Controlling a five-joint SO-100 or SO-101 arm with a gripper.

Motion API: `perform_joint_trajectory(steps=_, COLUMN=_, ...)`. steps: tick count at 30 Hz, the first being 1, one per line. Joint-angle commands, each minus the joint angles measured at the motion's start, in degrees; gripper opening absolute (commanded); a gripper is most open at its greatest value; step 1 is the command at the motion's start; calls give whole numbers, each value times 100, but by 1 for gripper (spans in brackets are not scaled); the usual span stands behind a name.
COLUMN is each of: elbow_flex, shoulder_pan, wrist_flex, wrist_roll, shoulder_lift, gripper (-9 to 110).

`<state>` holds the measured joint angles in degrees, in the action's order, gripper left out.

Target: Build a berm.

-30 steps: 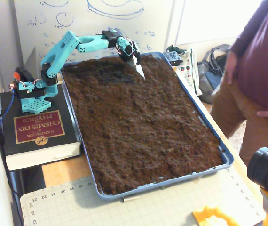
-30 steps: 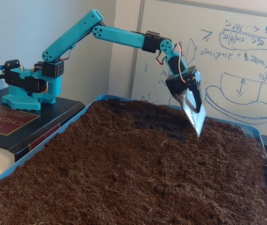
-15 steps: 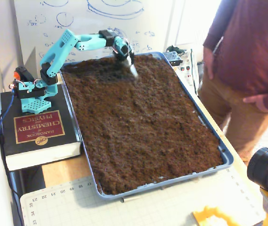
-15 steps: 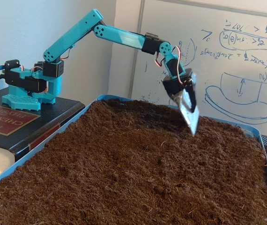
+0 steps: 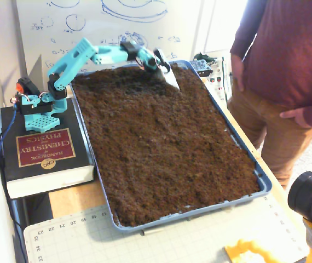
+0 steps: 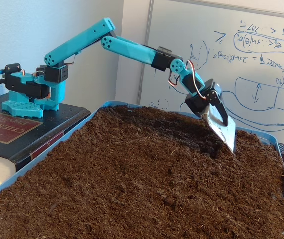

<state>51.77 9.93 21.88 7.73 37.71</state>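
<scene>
Your teal arm (image 6: 82, 42) stands on a thick book (image 5: 44, 159) at the left of both fixed views and reaches right across the far end of the blue tray (image 5: 263, 183). Your jaws (image 6: 221, 130) carry a flat metal blade (image 5: 169, 80); you cannot tell how far they are parted. The blade tilts down, its tip at the soil. Just left of the jaws lies a dark hollow; no clear berm shows, only roughly level soil (image 6: 132, 184). Right of the jaws, a person (image 5: 287, 66) stands beside the desk (image 5: 74, 200).

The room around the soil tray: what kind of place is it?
Probably a lab or office workspace: a whiteboard with sketches and formulas, a physics handbook propping up the arm's base, and a cutting mat on the table.
</scene>
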Motion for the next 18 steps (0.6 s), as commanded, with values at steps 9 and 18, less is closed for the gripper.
perform_joint_trajectory(steps=9, elbow_flex=-633, shoulder_pan=-457, wrist_flex=-193, wrist_roll=-993, shoulder_lift=-413, gripper=0)
perform_joint_trajectory(steps=18, elbow_flex=571, shoulder_pan=-475, wrist_flex=431, wrist_roll=-1028, shoulder_lift=193, gripper=0)
